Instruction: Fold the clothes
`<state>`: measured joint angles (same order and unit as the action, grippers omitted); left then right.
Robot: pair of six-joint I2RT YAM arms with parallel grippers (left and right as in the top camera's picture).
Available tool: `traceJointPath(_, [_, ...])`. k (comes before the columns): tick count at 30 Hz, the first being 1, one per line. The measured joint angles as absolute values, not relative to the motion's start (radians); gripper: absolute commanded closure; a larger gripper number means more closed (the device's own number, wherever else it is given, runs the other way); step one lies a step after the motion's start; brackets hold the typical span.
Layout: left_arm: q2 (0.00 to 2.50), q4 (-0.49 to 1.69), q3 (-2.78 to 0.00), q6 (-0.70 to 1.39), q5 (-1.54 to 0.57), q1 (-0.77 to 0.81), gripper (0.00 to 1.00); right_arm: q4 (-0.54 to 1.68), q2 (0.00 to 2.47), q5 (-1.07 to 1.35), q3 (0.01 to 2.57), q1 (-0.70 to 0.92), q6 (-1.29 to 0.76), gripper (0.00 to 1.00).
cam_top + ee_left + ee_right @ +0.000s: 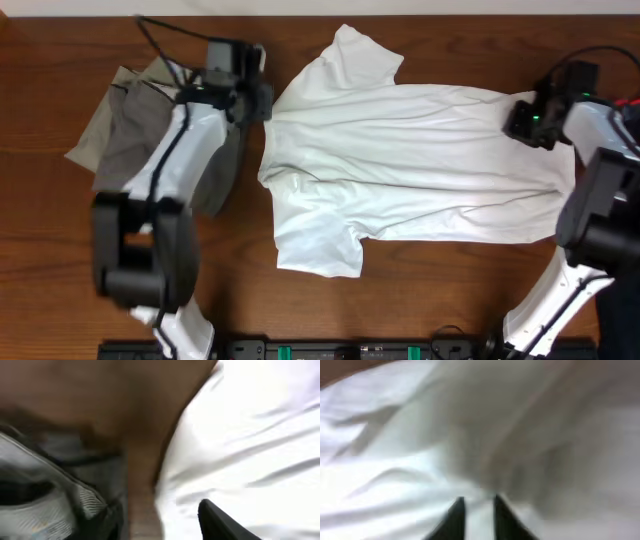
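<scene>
The white T-shirt [420, 170] lies spread flat across the wooden table [400, 300], collar to the left and hem to the right, with one sleeve at the back and one at the front. My left gripper [262, 100] sits at the collar edge. In the left wrist view it [160, 510] is open, straddling bare wood beside the T-shirt's [250, 435] edge. My right gripper [520, 120] is at the hem. In the right wrist view it [477, 502] has its fingers nearly together, still closing over the white T-shirt [420, 460].
Crumpled grey-khaki trousers [130, 130] lie at the left under my left arm, and their striped lining [50, 505] shows in the left wrist view. A dark rail [350, 350] runs along the table's front edge. The arm bases stand at the front left and front right.
</scene>
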<state>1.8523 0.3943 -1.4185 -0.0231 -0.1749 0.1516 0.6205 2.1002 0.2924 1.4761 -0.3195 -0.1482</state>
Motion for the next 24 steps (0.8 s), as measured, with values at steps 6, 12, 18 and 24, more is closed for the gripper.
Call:
traceJointPath(6, [1.811, 0.407, -1.442, -0.054, -0.321, 0.212, 0.94, 0.785, 1.992, 0.360, 1.477, -0.316, -0.141, 0.99])
traceJointPath(12, [1.949, 0.436, -1.441, -0.156, -0.374, 0.341, 0.94, 0.883, 1.994, 0.319, 1.477, -0.241, -0.153, 0.99])
traceJointPath(18, [2.089, 0.431, -1.434, -0.190, -0.375, 0.362, 0.94, 0.883, 1.995, 0.282, 1.476, -0.208, -0.171, 0.99])
traceJointPath(24, [2.136, 0.404, -1.433, -0.196, -0.359, 0.357, 0.94, 0.780, 2.033, 0.273, 1.474, -0.160, -0.210, 0.99])
